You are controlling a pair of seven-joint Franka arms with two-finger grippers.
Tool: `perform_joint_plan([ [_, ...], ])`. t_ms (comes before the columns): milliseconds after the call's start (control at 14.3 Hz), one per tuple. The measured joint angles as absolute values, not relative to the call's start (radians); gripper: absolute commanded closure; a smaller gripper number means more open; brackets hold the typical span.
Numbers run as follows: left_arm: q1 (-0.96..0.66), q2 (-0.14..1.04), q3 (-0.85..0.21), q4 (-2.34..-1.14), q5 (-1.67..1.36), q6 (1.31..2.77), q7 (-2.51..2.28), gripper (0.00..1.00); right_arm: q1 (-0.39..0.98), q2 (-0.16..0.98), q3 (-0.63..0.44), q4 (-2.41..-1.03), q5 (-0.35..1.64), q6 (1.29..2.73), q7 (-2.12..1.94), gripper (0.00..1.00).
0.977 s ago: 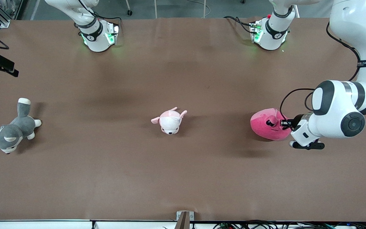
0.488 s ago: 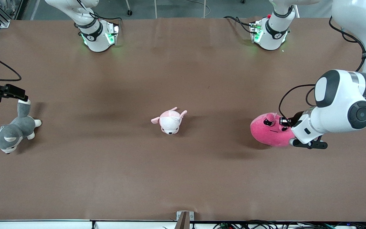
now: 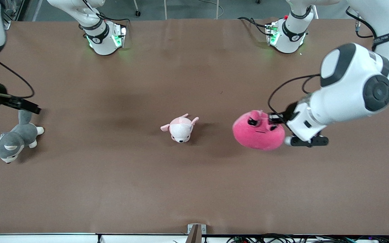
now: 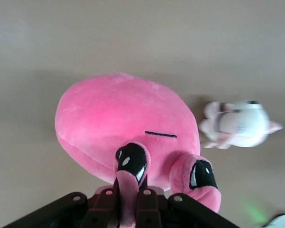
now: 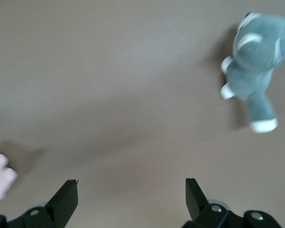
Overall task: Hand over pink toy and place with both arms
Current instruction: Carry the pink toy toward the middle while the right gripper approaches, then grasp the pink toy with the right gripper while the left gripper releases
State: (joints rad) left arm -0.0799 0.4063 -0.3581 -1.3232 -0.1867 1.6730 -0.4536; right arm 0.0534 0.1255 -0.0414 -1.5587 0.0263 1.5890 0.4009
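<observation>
Since half a second ago the round hot-pink blob plush with stalk eyes (image 3: 258, 131) has shifted from the left arm's end of the tabletop toward the middle, carried up off the brown tabletop (image 3: 194, 185) by the left hand (image 3: 275, 118), its shadow now lying apart from it on the surface beneath. Left hand clenched on one eye stalk of the pink plush: in the left wrist view both black fingers (image 4: 104, 209) pinch the stalk with the black pupil, the second eye free beside it, the thin black mouth line showing on the body (image 4: 126, 123). Pink plush hangs over the tabletop between the small pale pink-and-white puppy plush (image 3: 180, 127) and the left arm's end; puppy lies near mid-table, apart from the pink plush. Right hand (image 3: 19, 104) has come in at the right arm's end, now over the tail of the grey-and-white husky plush (image 3: 10, 141). Right wrist view: its fingers (image 5: 66, 197) spread wide, nothing between them, husky (image 5: 256, 66) lying on the tabletop below and off to one side.
</observation>
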Motion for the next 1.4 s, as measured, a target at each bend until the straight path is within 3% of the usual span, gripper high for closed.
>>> perform_joint_plan([
  [419, -0.310, 0.417, -0.377, -1.254, -0.187, 1.767, -0.788, 1.00, 0.200, 0.142, -0.033, -1.558, 0.246, 1.611, 0.924, 0.00],
  [907, -0.505, 0.484, -0.353, -1.252, -0.187, 1.961, -0.987, 1.00, 0.390, 0.143, -0.030, -1.556, 0.261, 1.676, 1.416, 0.00],
  [1395, -0.619, 0.500, -0.277, -1.239, -0.187, 2.008, -1.037, 1.00, 0.494, 0.149, -0.031, -1.586, 0.261, 1.753, 1.635, 0.00],
])
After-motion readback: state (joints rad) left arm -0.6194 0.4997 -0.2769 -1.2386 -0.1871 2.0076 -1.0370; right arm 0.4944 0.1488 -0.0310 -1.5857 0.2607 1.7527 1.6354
